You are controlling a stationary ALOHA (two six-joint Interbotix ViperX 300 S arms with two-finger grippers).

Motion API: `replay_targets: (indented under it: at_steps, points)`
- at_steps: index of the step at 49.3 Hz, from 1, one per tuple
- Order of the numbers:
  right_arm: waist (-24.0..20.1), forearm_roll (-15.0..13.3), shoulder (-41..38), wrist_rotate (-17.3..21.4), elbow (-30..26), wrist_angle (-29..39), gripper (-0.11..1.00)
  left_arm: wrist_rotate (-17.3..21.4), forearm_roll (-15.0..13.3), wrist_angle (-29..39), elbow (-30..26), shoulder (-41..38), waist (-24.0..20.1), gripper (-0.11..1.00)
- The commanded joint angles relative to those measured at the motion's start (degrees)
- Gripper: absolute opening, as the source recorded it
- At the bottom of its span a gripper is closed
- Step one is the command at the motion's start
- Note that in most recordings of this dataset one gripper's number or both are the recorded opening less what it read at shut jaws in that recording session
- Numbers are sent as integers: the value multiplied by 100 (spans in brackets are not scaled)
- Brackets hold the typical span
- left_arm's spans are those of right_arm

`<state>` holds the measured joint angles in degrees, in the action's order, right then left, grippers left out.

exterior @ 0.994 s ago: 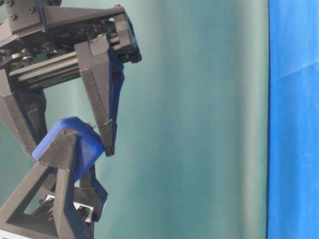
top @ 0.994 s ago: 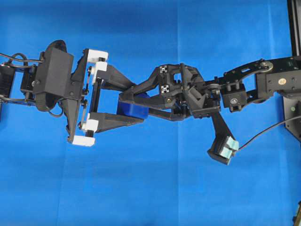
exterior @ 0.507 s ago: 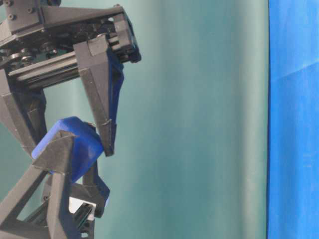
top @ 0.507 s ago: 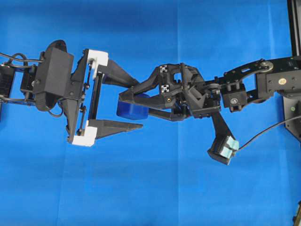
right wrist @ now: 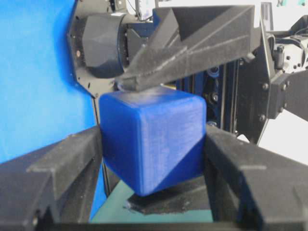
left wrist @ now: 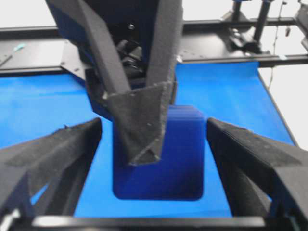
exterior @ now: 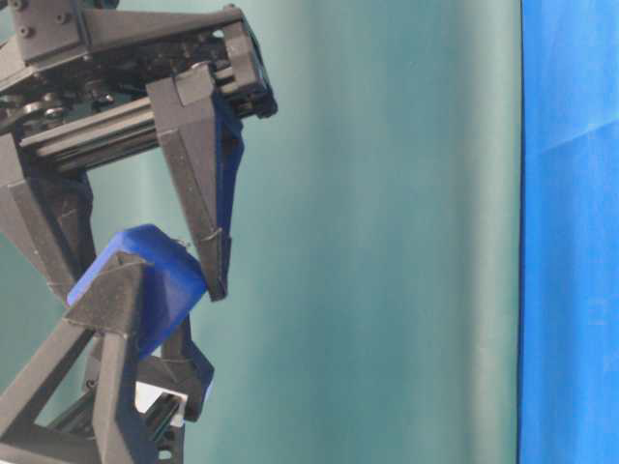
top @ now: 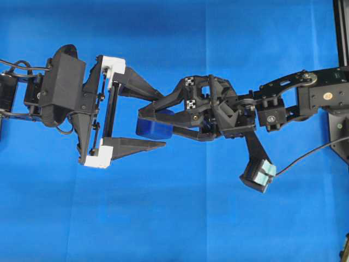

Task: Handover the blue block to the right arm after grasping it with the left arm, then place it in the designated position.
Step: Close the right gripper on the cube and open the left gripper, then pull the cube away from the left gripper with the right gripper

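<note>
Blue cloth (top: 174,218), blue block (top: 152,127) tilted cornerwise, right gripper (top: 146,117) jaws pinching it, left gripper (top: 158,121) jaws spread.

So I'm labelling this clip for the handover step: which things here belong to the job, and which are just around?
Part of the job:
- blue block, clamped in the right hand
- left hand, open, fingers clear of the block

Just around:
- blue cloth on the table
- black frame at the right edge
</note>
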<state>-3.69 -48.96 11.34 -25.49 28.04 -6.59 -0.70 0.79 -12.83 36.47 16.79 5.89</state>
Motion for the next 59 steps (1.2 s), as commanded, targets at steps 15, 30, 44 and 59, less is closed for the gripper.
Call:
replay_targets:
  at_steps: [15, 30, 44, 59]
  points:
    - [-26, 26, 606, 79, 343, 211, 52, 9, -9, -44, -70, 158, -9, 91]
    - [-53, 26, 1345, 88, 888, 475, 52, 0, -9, -35, -62, 167, -9, 91]
    - [-149, 26, 1846, 229, 1160, 853, 52, 9, -9, -18, -62, 167, -9, 91]
    - [-149, 141, 1828, 773, 1151, 835, 52, 18, -9, -18, -62, 176, -9, 91]
